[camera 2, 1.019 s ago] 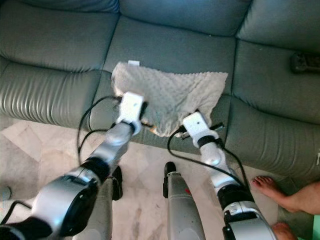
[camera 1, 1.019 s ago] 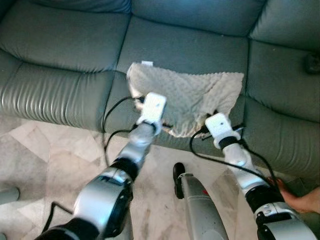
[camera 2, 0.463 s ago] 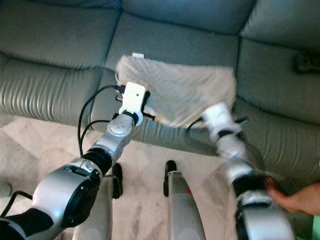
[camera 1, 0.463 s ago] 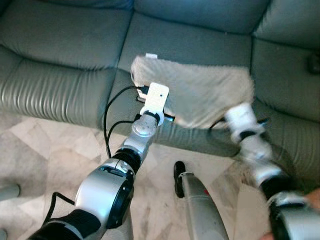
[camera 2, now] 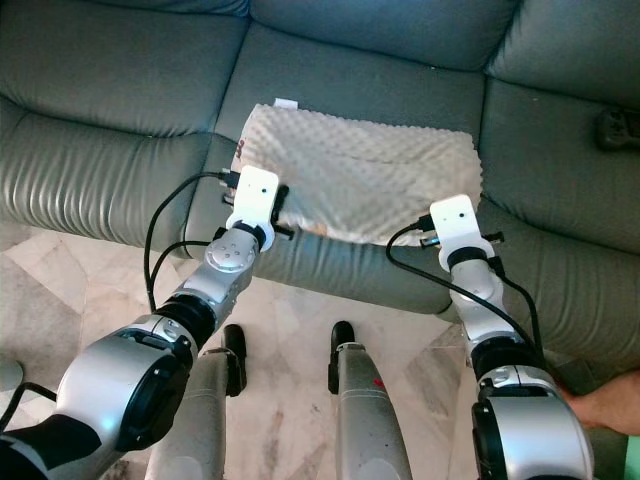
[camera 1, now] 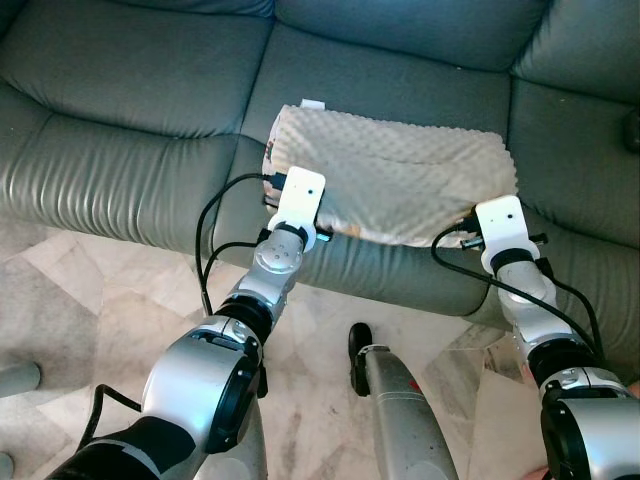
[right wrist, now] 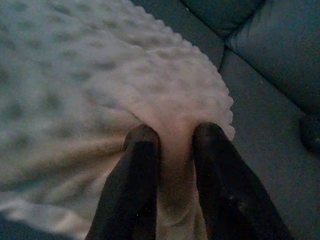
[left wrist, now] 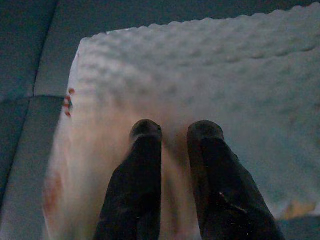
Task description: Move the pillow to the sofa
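Note:
A cream pillow with a bumpy dotted cover lies on the seat of the grey-green leather sofa, near its front edge. My left gripper is shut on the pillow's left front edge, fabric pinched between its black fingers. At the pillow's right front corner my right gripper is shut on a fold of the cover. Both wrists, left and right, hover at the seat's front edge.
A dark object lies on the right sofa cushion. Black cables hang from both arms over the marble floor. A person's foot is at the lower right. My legs stand close to the sofa front.
The pillow went from hanging crumpled over the seat edge to lying flat on the seat. Both grippers moved forward and apart, the right one swinging out to the right.

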You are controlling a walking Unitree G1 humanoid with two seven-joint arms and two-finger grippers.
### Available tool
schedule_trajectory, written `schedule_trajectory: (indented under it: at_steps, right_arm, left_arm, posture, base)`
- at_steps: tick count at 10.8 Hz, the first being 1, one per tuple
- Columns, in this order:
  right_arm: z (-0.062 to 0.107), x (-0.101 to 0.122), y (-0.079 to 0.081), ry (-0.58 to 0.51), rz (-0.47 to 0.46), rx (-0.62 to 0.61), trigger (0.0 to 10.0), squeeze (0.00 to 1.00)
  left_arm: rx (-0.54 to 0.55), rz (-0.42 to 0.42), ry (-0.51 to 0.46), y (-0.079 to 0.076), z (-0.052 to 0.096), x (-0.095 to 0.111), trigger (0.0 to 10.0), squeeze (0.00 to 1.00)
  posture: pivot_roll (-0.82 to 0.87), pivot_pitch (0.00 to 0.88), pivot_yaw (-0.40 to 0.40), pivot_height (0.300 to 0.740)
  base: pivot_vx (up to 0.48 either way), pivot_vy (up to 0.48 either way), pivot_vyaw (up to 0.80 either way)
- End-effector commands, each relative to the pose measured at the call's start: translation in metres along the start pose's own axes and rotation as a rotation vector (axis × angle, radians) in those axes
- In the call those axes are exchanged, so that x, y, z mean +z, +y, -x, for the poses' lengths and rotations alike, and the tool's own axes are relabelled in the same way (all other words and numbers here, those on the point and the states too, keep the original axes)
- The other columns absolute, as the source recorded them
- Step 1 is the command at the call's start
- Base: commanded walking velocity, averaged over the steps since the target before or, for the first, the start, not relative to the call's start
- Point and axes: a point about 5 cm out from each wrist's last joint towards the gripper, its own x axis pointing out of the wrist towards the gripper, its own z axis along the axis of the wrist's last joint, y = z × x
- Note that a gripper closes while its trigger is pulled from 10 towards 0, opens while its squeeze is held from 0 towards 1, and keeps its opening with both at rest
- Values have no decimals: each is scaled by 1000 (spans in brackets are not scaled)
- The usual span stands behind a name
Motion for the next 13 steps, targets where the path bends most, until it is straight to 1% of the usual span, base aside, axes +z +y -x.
schedule_trajectory:
  at_steps: [1,3,4,5,6,7,8,9,10,11,12,13]
  right_arm:
    - [12,-22,5,67,-7,17,10000,1000]
    - [20,-32,8,87,-36,25,10000,1000]
    - [23,-34,11,89,-84,16,10000,1000]
    - [26,-33,16,71,-141,15,10000,1000]
    - [30,-28,21,33,-169,22,10000,1000]
    - [37,-23,28,-7,-224,30,10000,1000]
    - [42,-21,34,-17,-274,30,10000,1000]
    - [51,-20,44,-19,-346,38,10000,1000]
    - [71,-15,62,-36,-400,69,10000,1000]
    - [81,-11,69,-42,-428,79,10000,1000]
    - [99,1,88,-55,-488,167,10000,1000]
    - [100,2,90,-57,-492,189,10000,1000]
  left_arm:
    - [-10,-6,42,-4,4,-11,10000,1000]
    - [-2,6,46,0,5,-15,10000,1000]
    - [9,2,48,6,7,-19,10000,1000]
    - [12,6,38,14,10,-22,10000,1000]
    - [20,9,16,25,14,-26,10000,1000]
    - [28,-1,-10,40,23,-34,10000,1000]
    - [41,-5,-29,48,30,-39,10000,1000]
    - [66,-13,-45,58,44,-48,10000,1000]
    - [141,-1,-59,69,70,-61,10000,1000]
    - [159,13,-64,70,84,-65,10000,1000]
    - [179,-3,-35,64,118,-81,10000,1000]
    - [201,-11,-39,66,124,-81,10000,1000]
  posture:
    - [-91,503,23,740]
    - [-93,495,21,740]
    - [-95,484,18,740]
    - [-102,460,16,740]
    - [-108,428,16,740]
    - [-108,373,16,740]
    - [-101,340,15,740]
    - [-92,304,13,740]
    - [-63,222,0,740]
    - [-55,204,-5,740]
    - [-34,123,-20,740]
    - [-33,111,-22,740]
  base:
    - [0,0,0]
    - [0,0,0]
    - [0,0,0]
    - [0,0,0]
    - [0,0,0]
    - [0,0,0]
    - [0,0,0]
    - [0,0,0]
    - [0,0,0]
    - [0,0,0]
    - [0,0,0]
    - [0,0,0]
